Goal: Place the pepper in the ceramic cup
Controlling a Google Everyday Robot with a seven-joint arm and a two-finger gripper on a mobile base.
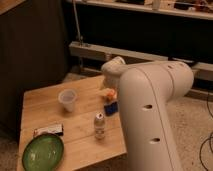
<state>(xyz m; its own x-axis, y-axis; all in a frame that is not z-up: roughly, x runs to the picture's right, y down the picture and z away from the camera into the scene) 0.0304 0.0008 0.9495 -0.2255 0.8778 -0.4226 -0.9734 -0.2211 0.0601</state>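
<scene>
So the robot's big white arm (155,115) fills the right side of the shot and curls down toward the far right part of the light wooden table (80,142). The gripper (111,82) sits low there, right on top of the small slim orange pepper (108,93), but honestly I can't tell if it's clamped on it or just hovering, the view doesn't show that. The pepper is just behind a lumpy blue object (111,108) and well apart from the small whitish ceramic cup (67,100), which stands upright toward the left-middle of the table with nothing visible in it. Nearer the front there's 1 small clear bottle with a pale cap (99,125), 1 round green plate (42,153) at the front-left corner, and a flat whitish packet (48,131) just behind the plate.
</scene>
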